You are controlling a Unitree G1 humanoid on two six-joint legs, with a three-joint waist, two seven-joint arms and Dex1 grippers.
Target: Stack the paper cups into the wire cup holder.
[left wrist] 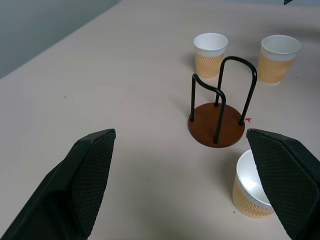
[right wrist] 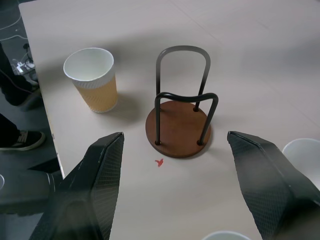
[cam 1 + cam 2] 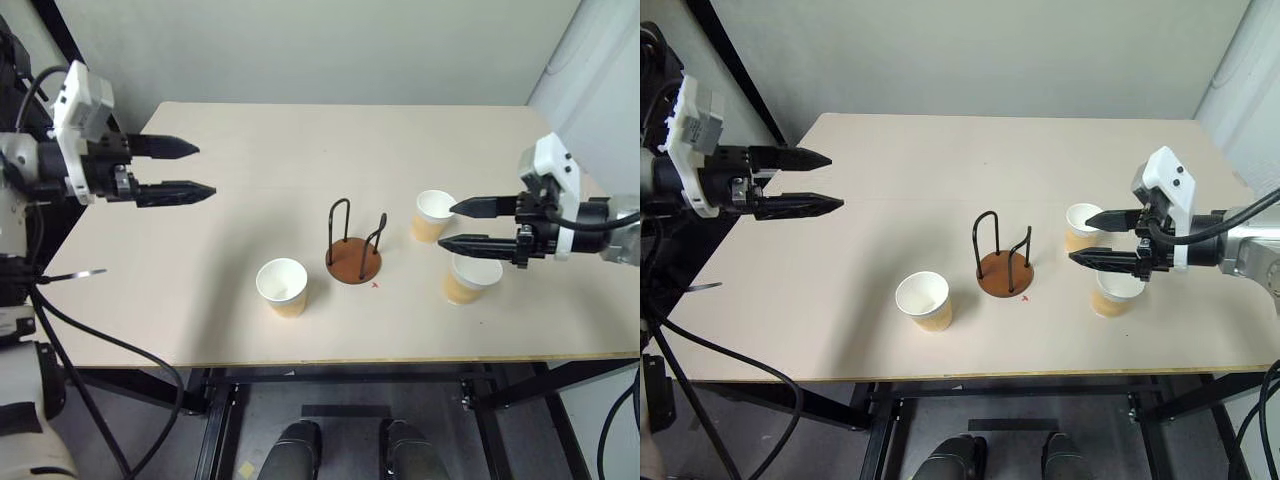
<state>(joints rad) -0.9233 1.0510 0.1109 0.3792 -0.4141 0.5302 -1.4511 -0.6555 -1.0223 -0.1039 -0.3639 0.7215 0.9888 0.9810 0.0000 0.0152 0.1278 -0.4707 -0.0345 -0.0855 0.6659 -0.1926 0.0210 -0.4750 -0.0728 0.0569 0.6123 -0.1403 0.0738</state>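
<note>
**No cup in the holder yet: all three still on the desk**

Head views: my wire cup holder [image 3: 353, 258] stands empty near the middle of the desk [image 3: 250, 150], a little toward the front edge. None of the three paper cups is stacked, so the whole job remains. One cup [image 3: 283, 287] sits just beside the holder on my left, close to the front edge. Two more sit on my right: the farther cup [image 3: 432, 216] and the nearer cup [image 3: 470, 279]. My right end effector [image 3: 464, 225] hovers above the desk between those two cups, fingers parted, gripping nothing. My left end effector [image 3: 190, 168] hangs well apart from everything, over the left side of the desk, fingers spread wide and empty.

Left wrist view: my two spread fingers [image 1: 85, 175] frame the holder [image 1: 217, 122], still well ahead of them. The lone cup [image 1: 252, 192] stands close by one finger, and the other two cups stand beyond the holder.

Right wrist view: between my parted fingers [image 2: 95, 180] I see the empty holder [image 2: 178, 131] and, beyond it, the lone cup [image 2: 93, 80]. The white rim of another cup [image 2: 302, 155] shows just beside one finger, not gripped.
</note>
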